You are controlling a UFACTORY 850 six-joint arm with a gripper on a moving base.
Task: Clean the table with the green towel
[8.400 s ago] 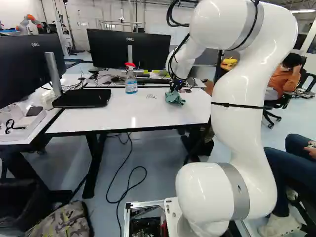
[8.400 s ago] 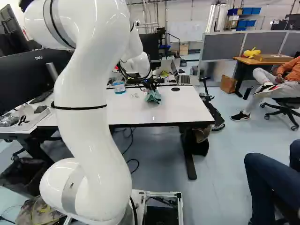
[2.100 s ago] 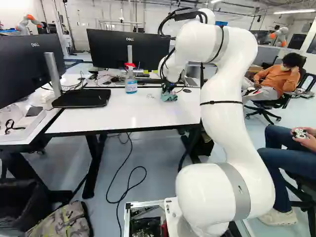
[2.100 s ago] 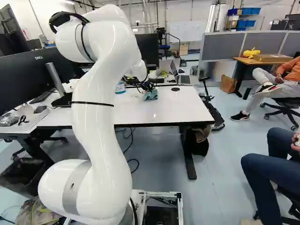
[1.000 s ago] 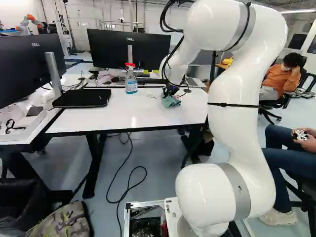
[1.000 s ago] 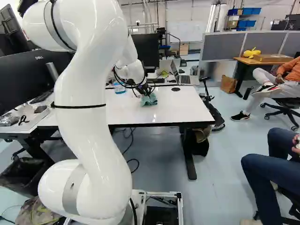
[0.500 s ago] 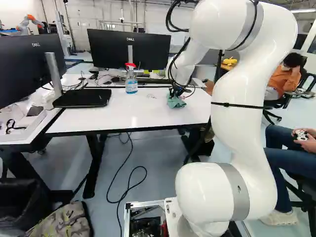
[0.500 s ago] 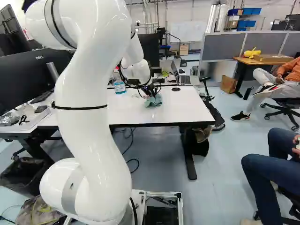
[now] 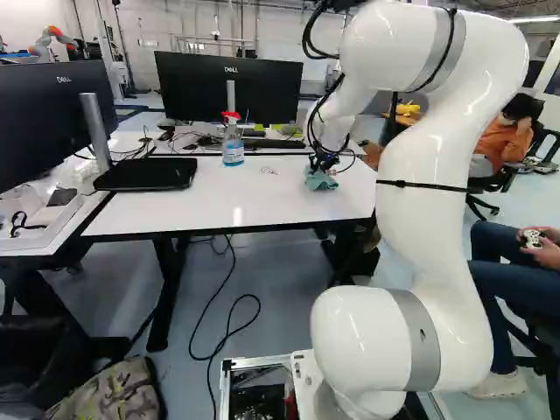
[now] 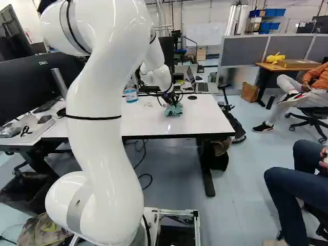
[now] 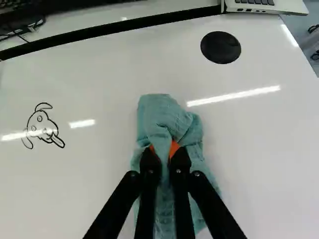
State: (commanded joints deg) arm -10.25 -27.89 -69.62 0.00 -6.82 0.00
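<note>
At the right part of the white table [image 9: 210, 197] in the left base view, my gripper [image 9: 322, 164] points down with the green towel [image 9: 320, 180] beneath it. In the wrist view the gripper [image 11: 165, 152] is shut on the towel [image 11: 167, 117], a fold of it pinched between the orange pads. The bunched cloth spreads ahead of and under the fingers, against the tabletop. A black line drawing [image 11: 42, 127] of a cartoon figure is on the table, beside the towel and apart from it.
A spray bottle [image 9: 232, 144] with a red top stands near the table's back edge. Behind are a monitor [image 9: 229, 86] and a laptop [image 10: 202, 86]. A round black disc [image 11: 221, 47] lies ahead of the towel. Another robot [image 9: 52, 40] stands far back.
Over the last second the arm has carried the towel across the table to the right in both base views, away from the drawing. The gripper has kept its hold. The base has not moved.
</note>
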